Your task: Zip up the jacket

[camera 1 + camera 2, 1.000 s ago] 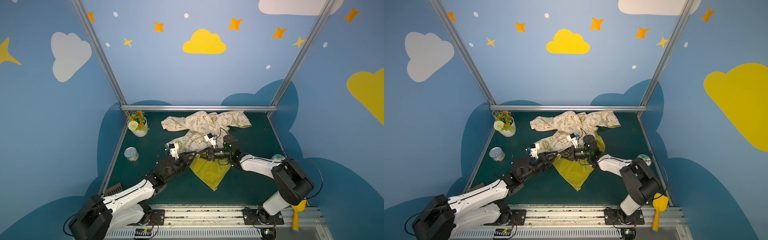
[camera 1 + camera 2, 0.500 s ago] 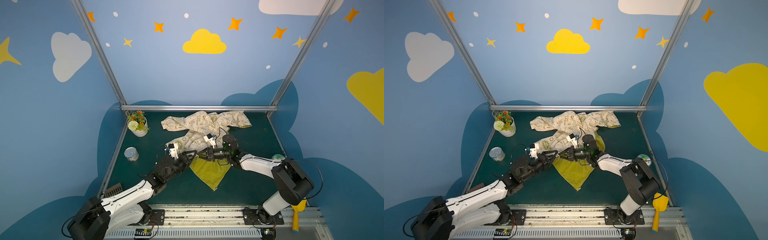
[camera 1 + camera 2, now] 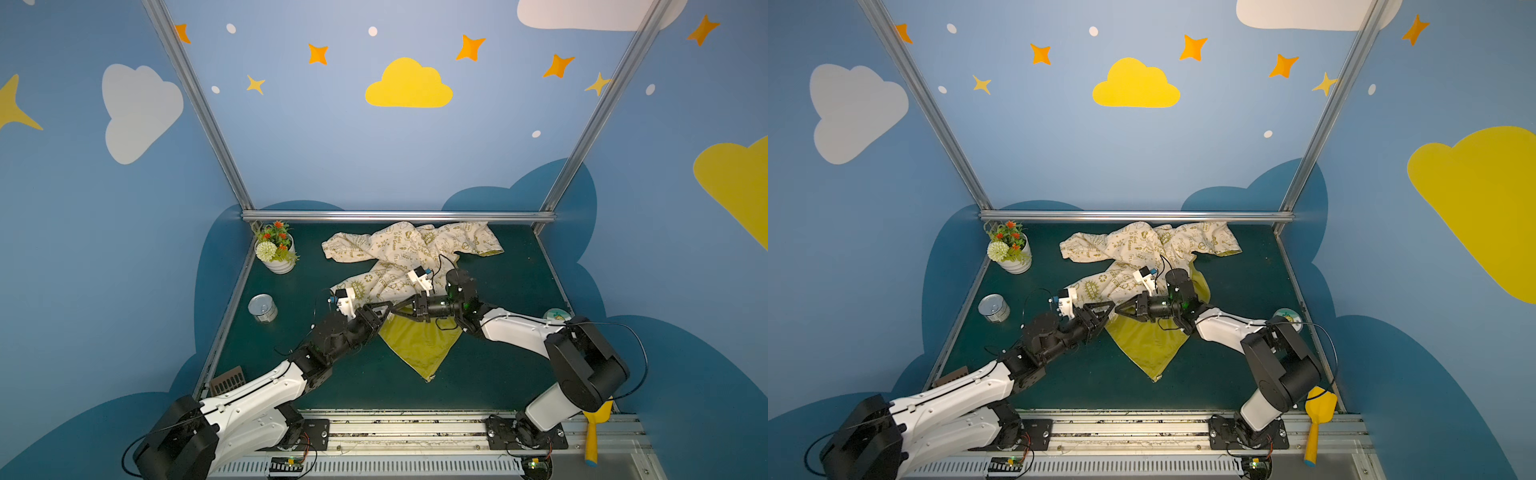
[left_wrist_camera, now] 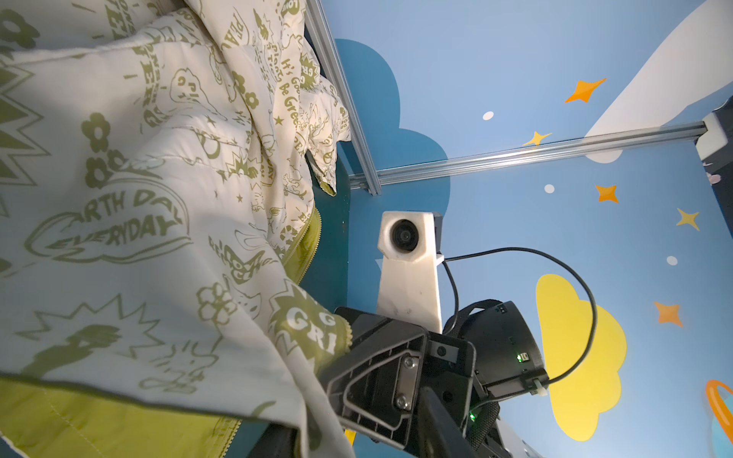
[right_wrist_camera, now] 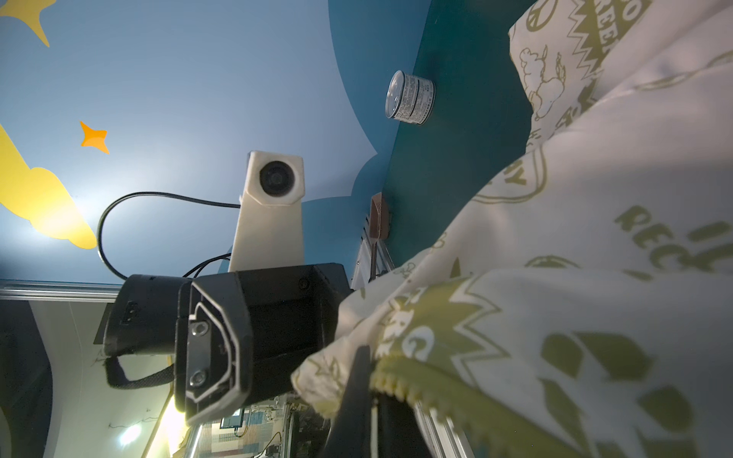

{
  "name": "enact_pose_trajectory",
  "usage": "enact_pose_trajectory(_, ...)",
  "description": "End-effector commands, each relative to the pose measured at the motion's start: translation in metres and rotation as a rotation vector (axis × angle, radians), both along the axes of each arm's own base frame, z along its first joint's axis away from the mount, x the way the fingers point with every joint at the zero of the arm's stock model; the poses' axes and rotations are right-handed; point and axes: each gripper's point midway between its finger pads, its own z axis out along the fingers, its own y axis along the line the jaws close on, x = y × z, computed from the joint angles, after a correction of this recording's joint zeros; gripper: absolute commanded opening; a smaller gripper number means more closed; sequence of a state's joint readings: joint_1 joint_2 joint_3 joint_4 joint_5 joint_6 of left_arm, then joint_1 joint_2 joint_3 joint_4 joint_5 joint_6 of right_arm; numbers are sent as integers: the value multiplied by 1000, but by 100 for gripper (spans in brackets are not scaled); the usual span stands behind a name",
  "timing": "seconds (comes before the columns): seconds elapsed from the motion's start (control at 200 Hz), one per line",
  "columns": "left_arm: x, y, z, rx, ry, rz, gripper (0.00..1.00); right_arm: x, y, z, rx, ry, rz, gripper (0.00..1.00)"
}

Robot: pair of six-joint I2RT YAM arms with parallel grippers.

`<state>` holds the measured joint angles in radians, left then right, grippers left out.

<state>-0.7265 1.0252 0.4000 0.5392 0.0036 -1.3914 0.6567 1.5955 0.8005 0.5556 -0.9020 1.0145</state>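
Blue walls painted with clouds and stars close round a dark green counter (image 3: pixel 490 374), and the two arms meet near its middle. At the meeting point the right arm's jaws are pressed together on the jacket (image 3: pixel 399 257), pinching the bottom corner of one front panel right beside the zipper teeth (image 5: pixel 416 390). The left wrist view shows the printed cloth bunched into that pinch. Facing them almost tip to tip, the left arm's jaws stand apart with that same corner at their mouth; whether cloth touches them I cannot tell.

Outward from there, the pinched panel runs back to the rest of the jacket, which lies crumpled toward the back rail with its sleeves spread sideways. The other panel lies open toward the front, its yellow-green lining (image 3: pixel 419 340) face up on the counter. A tin can (image 3: pixel 262 307) and a flower pot (image 3: pixel 276 253) sit well apart on the left arm's side.

By the look of it the jacket is light, limp and thinly quilted, so it should sag and fold wherever it isn't held, and the smooth lining may slide. The zipper tape is likely its firmest part. I'd judge the hem ends of both tapes, close to the teeth, the places to grip. I can't spot the slider.
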Motion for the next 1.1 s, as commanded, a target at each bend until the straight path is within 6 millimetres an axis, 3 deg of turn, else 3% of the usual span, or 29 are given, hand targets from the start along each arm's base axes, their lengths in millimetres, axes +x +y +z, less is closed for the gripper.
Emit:
enact_pose_trajectory(0.0,0,3,-2,21,-6,4,47,-1,1,28,53,-59,16,0)
enact_pose_trajectory(0.255,0,2,-3,31,-6,3,30,-1,1,27,52,-51,19,0)
enact_pose_trajectory(0.36,0,3,-6,41,5,4,12,-1,1,30,53,-53,18,0)
enact_pose_trajectory(0.456,-1,4,-11,58,21,3,4,2,-1,29,32,-48,-6,0)
enact_pose_trajectory(0.561,-3,6,-16,72,32,5,3,5,-9,31,20,-46,-49,37)
enact_pose_trajectory(0.656,-5,10,-19,95,39,11,3,8,-20,31,-10,-19,-108,46)
enact_pose_trajectory(0.751,-7,13,-21,116,46,14,3,11,-43,13,-141,53,-229,47)
enact_pose_trajectory(0.851,-9,14,-24,135,53,8,3,2,-83,-26,-373,170,-392,48)
enact_pose_trajectory(0.971,-9,15,-25,143,50,9,3,-23,-127,-70,-563,296,-519,51)
enact_pose_trajectory(1.091,-9,13,-24,154,49,-1,3,-44,-151,-107,-637,384,-579,55)
